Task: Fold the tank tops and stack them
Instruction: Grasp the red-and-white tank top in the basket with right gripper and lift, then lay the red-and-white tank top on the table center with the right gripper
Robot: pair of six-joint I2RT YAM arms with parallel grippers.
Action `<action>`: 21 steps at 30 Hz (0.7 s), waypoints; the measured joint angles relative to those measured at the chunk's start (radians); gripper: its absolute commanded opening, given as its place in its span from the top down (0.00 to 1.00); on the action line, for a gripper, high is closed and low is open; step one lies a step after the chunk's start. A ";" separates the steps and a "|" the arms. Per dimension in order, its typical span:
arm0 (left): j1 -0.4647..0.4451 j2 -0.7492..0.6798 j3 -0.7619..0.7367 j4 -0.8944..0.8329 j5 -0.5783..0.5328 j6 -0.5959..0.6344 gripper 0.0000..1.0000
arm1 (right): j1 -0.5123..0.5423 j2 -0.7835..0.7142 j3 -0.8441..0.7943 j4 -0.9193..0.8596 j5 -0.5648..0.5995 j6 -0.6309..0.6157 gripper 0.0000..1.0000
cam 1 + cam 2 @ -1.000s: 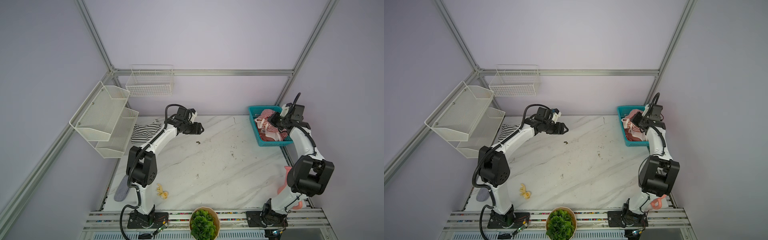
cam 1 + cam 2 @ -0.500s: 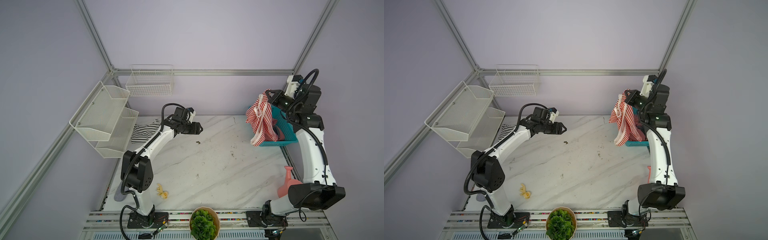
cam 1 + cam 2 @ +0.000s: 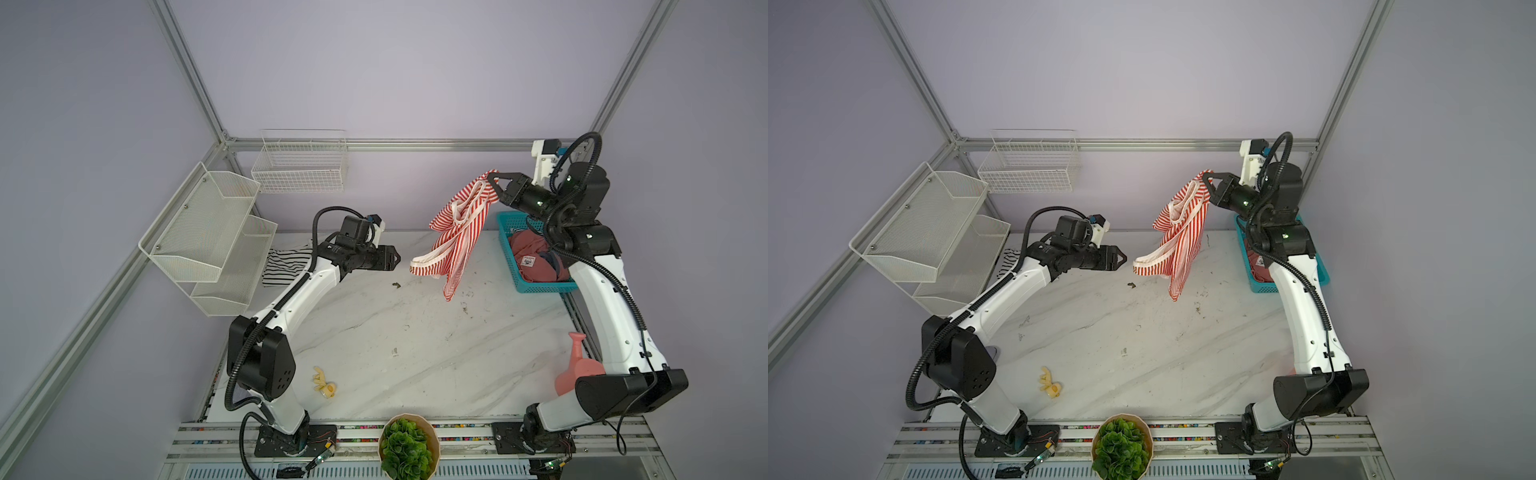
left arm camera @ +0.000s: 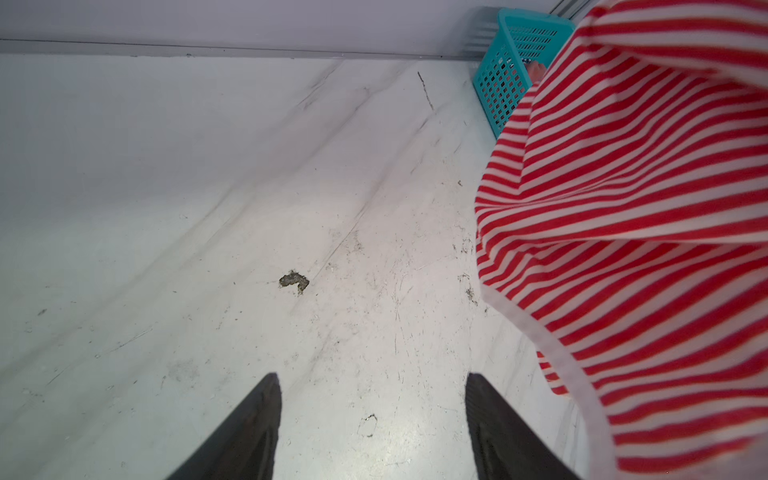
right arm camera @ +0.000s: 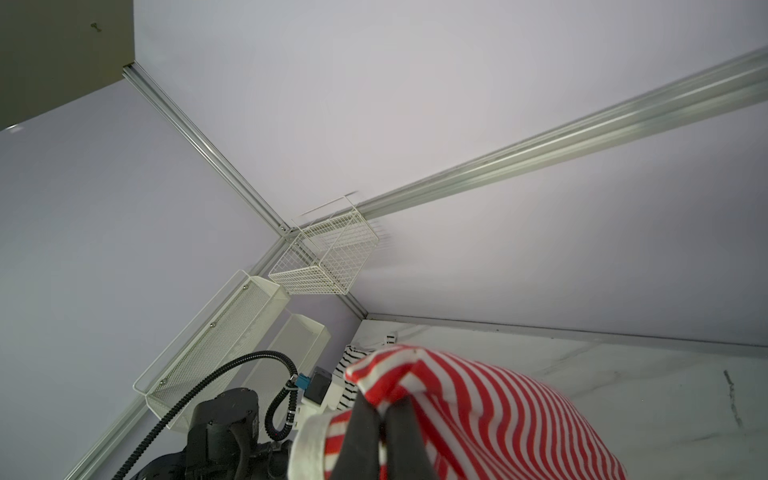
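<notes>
- Black right jaws are clamping shut on a bunched fold of the red-and-white tank top [image 5: 498, 407], high above the back right of the desk [image 3: 395, 332]; the right wrist view is showing the cloth pinched between the two fingers.
- Red-and-white tank top [image 3: 457, 232] [image 3: 1183, 232] is hanging from that pinch in a long, twisted drape, with a white-trimmed opening swinging out toward the left arm. Whether its lowest tip is touching the desk I cannot tell.
- Left jaws are standing open with nothing between them, hovering over the bare marble and pointing at the hanging top; in the left wrist view the striped cloth [image 4: 644, 208] is filling the side just beside one finger, apart from it.
- Black-and-white tank top [image 3: 286, 266] [image 3: 1007, 262] is lying flat on the desk at the back left, behind the left arm and beside the white mesh shelf [image 3: 208, 224].
- Teal basket [image 3: 510, 257] [image 4: 503, 83] is sitting at the back right, under the right arm, and is holding a plain dusty-red garment [image 3: 532, 253] with a small patch.
- Small dark chip [image 3: 396, 285] [image 4: 294, 280] is lying on the desk between the left jaws and the hanging cloth.
- Pink watering can [image 3: 579, 365] is standing at the right edge; a yellow scrap [image 3: 324, 382] and a potted plant [image 3: 409, 446] are sitting near the front.
</notes>
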 measured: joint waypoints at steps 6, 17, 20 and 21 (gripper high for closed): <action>0.000 -0.004 -0.014 0.000 -0.016 0.000 0.30 | 0.088 0.000 -0.140 0.005 0.036 0.023 1.00; 0.000 -0.055 -0.045 -0.011 -0.115 0.017 0.30 | 0.415 0.208 -0.321 0.099 0.057 0.088 0.62; 0.000 -0.089 -0.047 -0.022 -0.166 0.031 0.29 | 0.461 0.304 -0.368 0.102 0.041 0.103 0.52; 0.000 -0.098 -0.047 -0.027 -0.179 0.035 0.29 | 0.466 0.325 -0.381 0.100 0.038 0.106 0.48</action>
